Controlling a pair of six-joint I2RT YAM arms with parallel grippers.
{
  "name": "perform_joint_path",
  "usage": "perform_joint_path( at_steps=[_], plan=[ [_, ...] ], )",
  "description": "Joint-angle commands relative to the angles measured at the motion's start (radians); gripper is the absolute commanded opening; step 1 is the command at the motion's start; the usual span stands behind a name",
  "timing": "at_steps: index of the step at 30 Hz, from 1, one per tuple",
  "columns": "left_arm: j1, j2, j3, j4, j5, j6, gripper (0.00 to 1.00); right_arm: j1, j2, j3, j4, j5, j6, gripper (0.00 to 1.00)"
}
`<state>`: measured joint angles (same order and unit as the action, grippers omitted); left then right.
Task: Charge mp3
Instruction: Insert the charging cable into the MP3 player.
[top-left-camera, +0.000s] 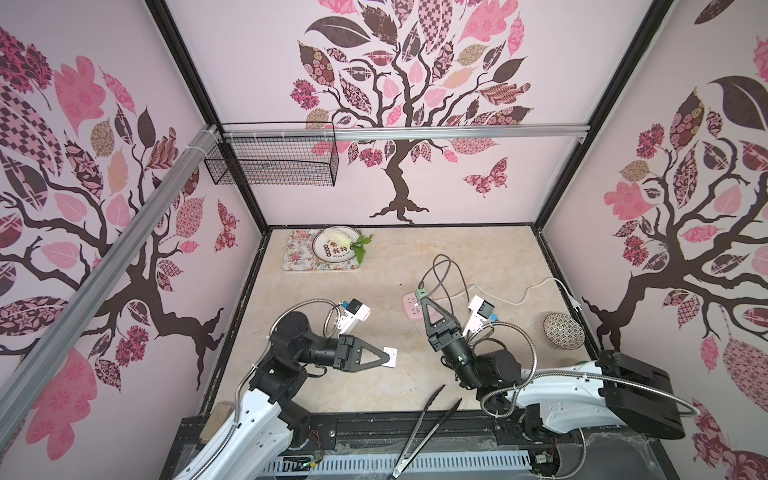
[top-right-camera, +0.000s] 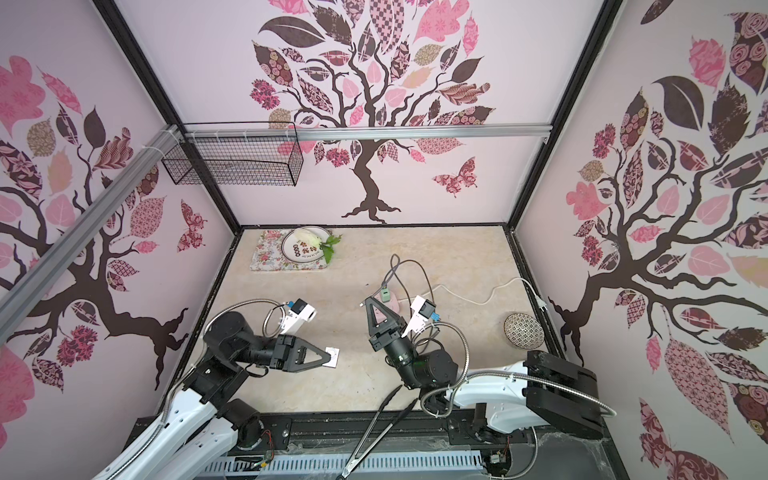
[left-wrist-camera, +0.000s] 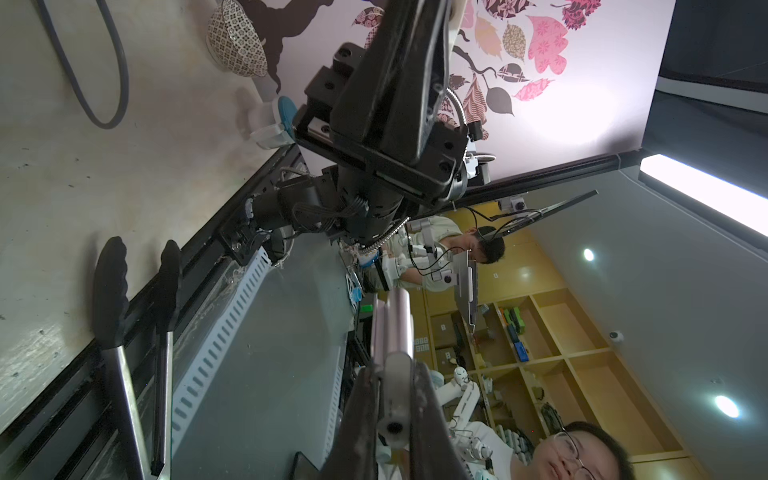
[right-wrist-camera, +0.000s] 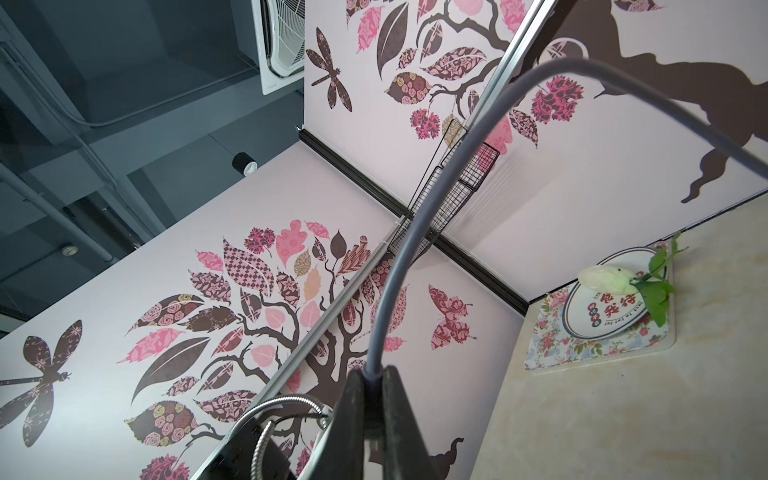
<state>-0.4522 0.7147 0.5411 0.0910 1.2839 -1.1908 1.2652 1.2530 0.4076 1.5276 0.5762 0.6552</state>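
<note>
Table (top-left-camera: 374, 299): closed in by patterned walls on three sides, with a black rail along the front edge. Bare surface shows between the two arms and back toward the floral mat (top-left-camera: 297, 254).

Left gripper (top-left-camera: 384, 360): jaws clamped on the mp3 (top-left-camera: 392, 355), pinched at one edge, dial face up, raised well over the front-left part of the table. It does not touch the surface.

Right gripper (top-left-camera: 423, 298): jaws pressed together on the end of the grey cable (top-left-camera: 440, 266), tips over the pink power strip (top-left-camera: 409, 311), just beside the mint-green charger plug (top-right-camera: 386, 296) seated in it. The cable loops up and back behind the gripper.

Obstructions:
- White cord (top-left-camera: 511, 297) runs from the strip to the right wall.
- Patterned bowl (top-left-camera: 564, 330) sits near the right edge.
- Tongs (top-left-camera: 430, 428) lie across the front rail between the arm bases.
- Plate (top-left-camera: 332, 251) with a flower rests on the mat in the back-left corner.
- Wire basket (top-left-camera: 274, 164) hangs on the back wall.
</note>
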Motion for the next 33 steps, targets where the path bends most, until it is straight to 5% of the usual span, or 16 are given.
perform_joint_path(
  at_steps=[1, 6, 12, 22, 33],
  plan=[
    [0.066, 0.142, 0.154, 0.064, 0.169, 0.134, 0.00, 0.037, -0.026, 0.042, 0.097, 0.047, -0.118, 0.00],
    [0.075, 0.351, 0.427, 0.030, 0.255, 0.274, 0.00, 0.039, -0.020, 0.069, 0.201, 0.067, -0.176, 0.00],
    [0.079, 0.531, 0.656, 0.014, 0.333, 0.305, 0.00, 0.039, -0.035, 0.115, 0.203, 0.106, -0.224, 0.00],
    [0.124, 0.671, 0.790, 0.038, 0.293, 0.310, 0.00, 0.039, -0.070, 0.199, 0.203, 0.003, -0.314, 0.00],
    [0.022, 0.706, 0.948, 0.063, 0.244, 0.267, 0.00, 0.031, 0.019, 0.306, 0.203, -0.065, -0.380, 0.00]
  ],
)
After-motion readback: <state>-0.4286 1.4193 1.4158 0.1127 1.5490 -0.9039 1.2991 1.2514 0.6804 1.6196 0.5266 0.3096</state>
